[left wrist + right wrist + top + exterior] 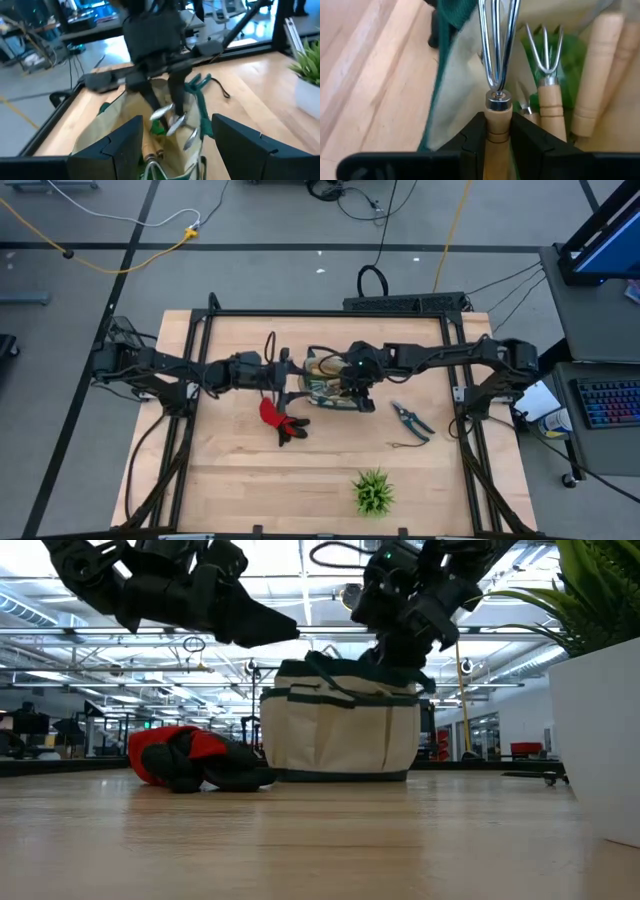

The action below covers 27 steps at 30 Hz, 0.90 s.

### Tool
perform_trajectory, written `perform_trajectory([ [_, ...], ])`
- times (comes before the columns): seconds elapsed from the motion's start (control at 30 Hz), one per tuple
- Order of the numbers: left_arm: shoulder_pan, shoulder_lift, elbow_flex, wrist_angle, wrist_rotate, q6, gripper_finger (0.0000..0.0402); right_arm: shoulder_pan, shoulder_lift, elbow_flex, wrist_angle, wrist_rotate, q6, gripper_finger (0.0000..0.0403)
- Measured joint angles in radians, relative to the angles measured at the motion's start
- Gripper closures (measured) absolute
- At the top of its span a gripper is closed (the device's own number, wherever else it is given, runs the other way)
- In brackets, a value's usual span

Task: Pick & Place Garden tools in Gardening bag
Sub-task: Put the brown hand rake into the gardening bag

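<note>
Two risks I see: right gripper (498, 131), clamped on the wooden-handled silver rake (497, 75), could snag the cream fabric bag's (340, 730) green trim; left gripper (172, 137) hangs open just left of it.

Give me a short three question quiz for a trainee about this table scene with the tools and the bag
1. True or false: the right hand holds a wooden-handled silver rake over the cream fabric gardening bag with green trim.
2. Which lies on the wooden table beside the bag on the left arm's side? A. the red-and-black glove B. the dark-handled pruning shears C. the green spiky plant
3. Fill in: the left hand, near the bag's mouth, has its jaws ____.

Key: 1 true; 2 A; 3 open.
</note>
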Motion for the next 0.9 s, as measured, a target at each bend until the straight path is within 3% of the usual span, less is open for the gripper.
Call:
perform_trajectory([
  [0.13,-0.031,0.000,0.001,-0.004,-0.022,0.055,0.0163,-0.001,0.010,0.000,0.011,0.009,-0.001,0.0335],
  [0.27,-0.067,0.001,0.043,-0.074,-0.125,0.119,0.0163,-0.004,0.012,0.000,0.028,0.085,-0.011,0.0337],
  [0.57,-0.089,0.001,0.336,-0.741,-0.269,0.170,0.0167,-0.005,0.012,0.000,0.027,0.160,-0.067,0.0335],
  [0.73,-0.081,0.001,0.412,-0.888,-0.300,0.170,0.0215,-0.005,0.012,0.000,0.026,0.161,-0.095,0.0334],
  [0.9,-0.067,0.010,0.412,-0.898,-0.231,0.170,0.0271,-0.005,0.012,0.000,0.026,0.161,-0.107,0.0334],
])
